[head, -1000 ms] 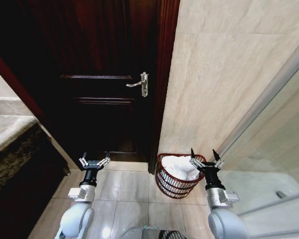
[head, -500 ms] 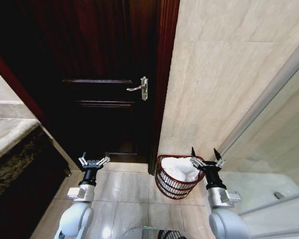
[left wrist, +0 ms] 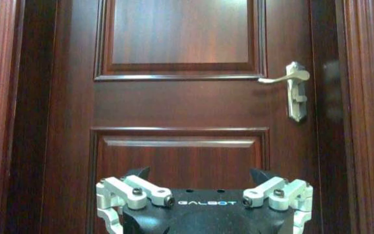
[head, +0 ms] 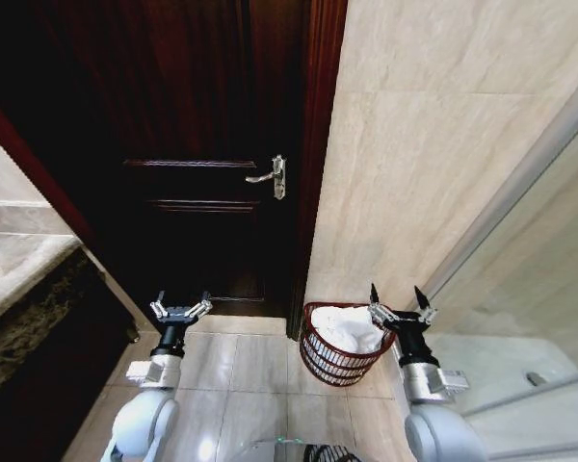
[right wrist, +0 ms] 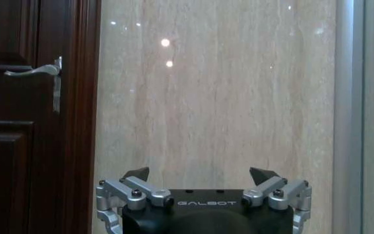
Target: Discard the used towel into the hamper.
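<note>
A tall dark reddish-brown wooden door (head: 207,183) with raised rectangular panels and a glossy grain fills the far side, beside a wall of smooth, polished beige stone tiles (head: 433,144). The floor of pale glossy tiles (head: 255,361) runs beneath both arms.

The small round hamper (head: 339,343), made of dark reddish-brown open woven bars, stands upright on the floor at the foot of the beige wall, just beside the door frame. It tapers slightly downward, its long axis vertical and its open mouth facing up. A crumpled white towel (head: 347,327) lies inside, bulging up to the rim.

The right gripper (head: 397,306) hangs by the hamper's right rim, its two dark-tipped fingers spread apart and empty, pointing toward the beige wall. The left gripper (head: 180,309) is held well to the left, facing the door, fingers likewise spread with nothing between them.

A silver metal lever handle (head: 273,176) on a narrow plate sits at the door's right edge.
</note>
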{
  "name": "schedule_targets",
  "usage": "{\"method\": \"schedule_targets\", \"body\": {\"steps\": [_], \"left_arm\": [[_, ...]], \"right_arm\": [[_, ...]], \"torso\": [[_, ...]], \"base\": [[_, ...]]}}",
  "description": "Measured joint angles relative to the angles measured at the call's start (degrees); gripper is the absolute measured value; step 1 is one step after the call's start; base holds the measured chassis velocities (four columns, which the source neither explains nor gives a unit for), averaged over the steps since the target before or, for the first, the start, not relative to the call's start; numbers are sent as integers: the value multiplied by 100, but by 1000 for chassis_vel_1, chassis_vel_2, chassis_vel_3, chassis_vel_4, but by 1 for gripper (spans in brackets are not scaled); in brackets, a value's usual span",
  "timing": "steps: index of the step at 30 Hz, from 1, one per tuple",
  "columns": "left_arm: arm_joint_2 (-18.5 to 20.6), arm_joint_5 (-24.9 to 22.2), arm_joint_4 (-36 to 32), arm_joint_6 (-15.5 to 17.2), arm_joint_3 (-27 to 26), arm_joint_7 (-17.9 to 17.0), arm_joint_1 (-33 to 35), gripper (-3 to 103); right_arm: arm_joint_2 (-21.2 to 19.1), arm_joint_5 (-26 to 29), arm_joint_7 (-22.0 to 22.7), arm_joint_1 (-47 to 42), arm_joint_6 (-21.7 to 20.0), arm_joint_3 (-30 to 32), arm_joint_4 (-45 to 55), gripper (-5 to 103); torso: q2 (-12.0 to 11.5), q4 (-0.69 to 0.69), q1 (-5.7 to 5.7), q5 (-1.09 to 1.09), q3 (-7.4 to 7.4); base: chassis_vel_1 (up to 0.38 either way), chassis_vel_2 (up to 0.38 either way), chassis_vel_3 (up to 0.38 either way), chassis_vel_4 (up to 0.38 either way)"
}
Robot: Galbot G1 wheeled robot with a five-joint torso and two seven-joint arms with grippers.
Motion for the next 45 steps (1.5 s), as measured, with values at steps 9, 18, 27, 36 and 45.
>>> {"method": "schedule_targets", "body": {"steps": [9,18,27,36,45], "left_arm": [[-74,127,-30,19,43,3,-8,100],[-104,131,-81,17,29,3,34,100],[-108,69,-60,19,19,17,-23,100],[-106,69,-34,-21,30,37,-12,100],[-95,73,-55,-12,27,41,-31,100]], "right_arm": [[-51,48,16,9,-59,36,15,100],[-73,54,38,58,-89,2,-29,100],[-108,73,69,125,-106,23,-65,100],[-238,103,224,161,-155,-48,-93,100],[-183,100,222,129,-190,-49,-94,100]], "torso": [[304,0,133,0,170],[528,0,232,0,296],[764,0,335,0,428],[1034,0,453,1,582],[1247,0,550,0,698]], "base": [[0,0,0,0],[0,0,0,0],[0,0,0,0],[0,0,0,0],[0,0,0,0]]}}
